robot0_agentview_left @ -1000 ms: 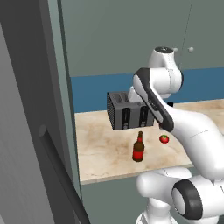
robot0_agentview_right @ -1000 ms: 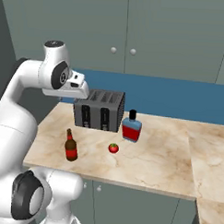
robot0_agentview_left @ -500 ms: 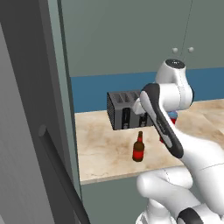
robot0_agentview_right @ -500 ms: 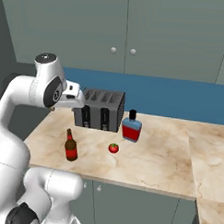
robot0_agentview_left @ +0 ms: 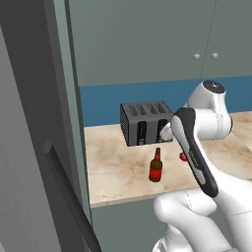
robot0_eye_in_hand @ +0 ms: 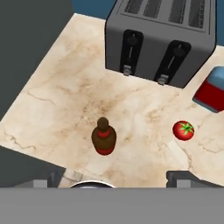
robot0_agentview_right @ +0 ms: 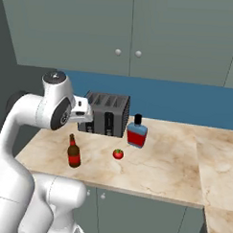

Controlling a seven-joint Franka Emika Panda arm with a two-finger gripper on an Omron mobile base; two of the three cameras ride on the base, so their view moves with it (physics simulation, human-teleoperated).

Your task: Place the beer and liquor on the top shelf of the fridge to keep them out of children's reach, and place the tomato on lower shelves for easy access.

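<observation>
With my gripper (robot0_eye_in_hand: pixel 114 178) spread wide and empty, the beer (robot0_eye_in_hand: pixel 104 137) stands upright on the counter (robot0_eye_in_hand: pixel 65 92) directly below it. I judge it glassy, slick, top-heavy; I'd clamp the body below the neck.

Marble counter (robot0_agentview_right: pixel 164 168), toaster (robot0_agentview_right: pixel 107 114), beer (robot0_agentview_right: pixel 74 152), tomato (robot0_agentview_right: pixel 118 154), liquor (robot0_agentview_right: pixel 136 132)

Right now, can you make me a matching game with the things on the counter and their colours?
Things:
1. beer
2. liquor
3. tomato
4. toaster

Colours:
A. dark grey box with slots on top
B. small, round, red with a green top
C. blue above, red below, black cap
D. slim, dark brown with a red label

Pairs: 1-D, 2-C, 3-B, 4-A
</observation>
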